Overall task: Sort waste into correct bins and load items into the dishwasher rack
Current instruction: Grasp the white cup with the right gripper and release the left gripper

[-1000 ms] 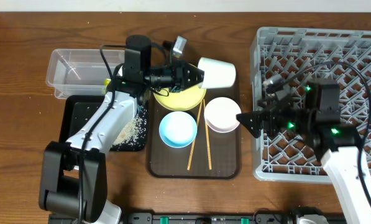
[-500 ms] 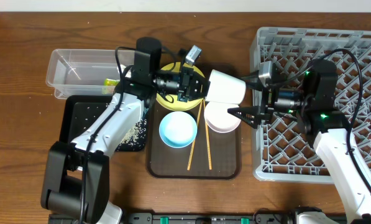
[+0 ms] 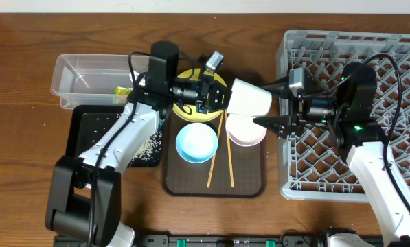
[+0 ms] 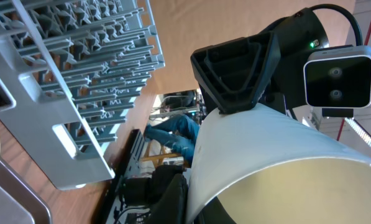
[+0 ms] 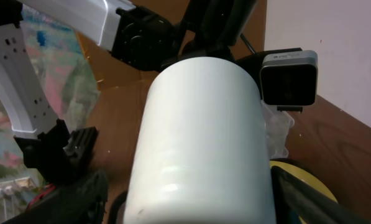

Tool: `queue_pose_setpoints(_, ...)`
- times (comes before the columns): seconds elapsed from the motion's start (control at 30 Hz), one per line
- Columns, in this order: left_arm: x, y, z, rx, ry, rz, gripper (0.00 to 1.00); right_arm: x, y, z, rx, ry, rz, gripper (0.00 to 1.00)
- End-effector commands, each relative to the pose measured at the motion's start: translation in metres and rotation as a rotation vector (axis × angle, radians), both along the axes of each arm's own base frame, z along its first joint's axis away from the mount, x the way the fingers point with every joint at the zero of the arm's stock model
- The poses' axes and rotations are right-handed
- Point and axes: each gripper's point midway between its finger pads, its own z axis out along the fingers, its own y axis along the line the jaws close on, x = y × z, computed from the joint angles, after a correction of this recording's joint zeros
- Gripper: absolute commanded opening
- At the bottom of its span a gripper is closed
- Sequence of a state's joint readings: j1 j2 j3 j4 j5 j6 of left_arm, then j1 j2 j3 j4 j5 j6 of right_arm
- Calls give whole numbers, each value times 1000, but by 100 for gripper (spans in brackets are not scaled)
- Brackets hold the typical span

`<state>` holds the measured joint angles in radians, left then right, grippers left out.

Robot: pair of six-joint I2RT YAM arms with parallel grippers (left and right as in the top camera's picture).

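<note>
Far left of the wooden surface (image 3: 26, 137): clear tub (image 3: 71, 72), with a yellow-green wrapper (image 3: 120, 90) at its right end. The black tray (image 3: 84, 137) sits just in front, rice grains (image 3: 147, 145) in its right corner.

Centre: dark brown serving tray (image 3: 249, 185) carrying the yellow plate (image 3: 191, 112), blue bowl (image 3: 196, 143), pinkish-white bowl (image 3: 244, 130) and two chopsticks (image 3: 214, 154). The left fingers (image 3: 220, 95) are clamped tight on the mouth end of the pale cup (image 3: 251, 97). The cup is on its side, in the air over the tray's far edge.

Right: the right fingers (image 3: 270, 122) are spread wide astride the cup's base; whether they touch it cannot be told. Grey dishwasher rack (image 3: 369, 55) beneath the right arm.
</note>
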<state>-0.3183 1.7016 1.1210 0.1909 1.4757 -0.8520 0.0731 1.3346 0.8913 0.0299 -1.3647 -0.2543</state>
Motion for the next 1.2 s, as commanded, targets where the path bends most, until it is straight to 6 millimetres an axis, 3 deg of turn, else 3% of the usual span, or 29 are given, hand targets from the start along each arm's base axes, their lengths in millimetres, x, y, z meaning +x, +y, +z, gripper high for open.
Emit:
queue_pose_setpoints(0.0, -4, -6, 3, -1, 8, -18, 6, -3, -3, 8, 20, -20, 31, 77)
queue_pose_setpoints(0.37, -10, -11, 3, -1, 7, -37, 6, -3, -3, 8, 19, -19, 29, 59)
queue_pose_setpoints(0.63, -10, -11, 3, -1, 6, -37, 7, -3, -3, 8, 19, -18, 29, 56)
queue_pose_setpoints(0.7, -9, -12, 4, -4, -5, -35, 17, -3, -3, 7, 19, -9, 28, 55)
queue_pose_setpoints(0.73, -7, -12, 4, -3, -21, -28, 29, -3, -3, 7, 20, 4, 26, 55)
queue_pose_setpoints(0.83, 4, -14, -2, 17, -102, 35, 40, -2, -3, 6, 24, 85, 13, 50)
queue_pose_setpoints(1.0, 39, -7, -37, 184, -218, 231, 43, 2, -4, 3, 23, 174, -18, 33)
queue_pose_setpoints(1.17, 68, 29, -90, 485, -246, 424, 43, 24, -10, -11, -15, 286, -173, 31)
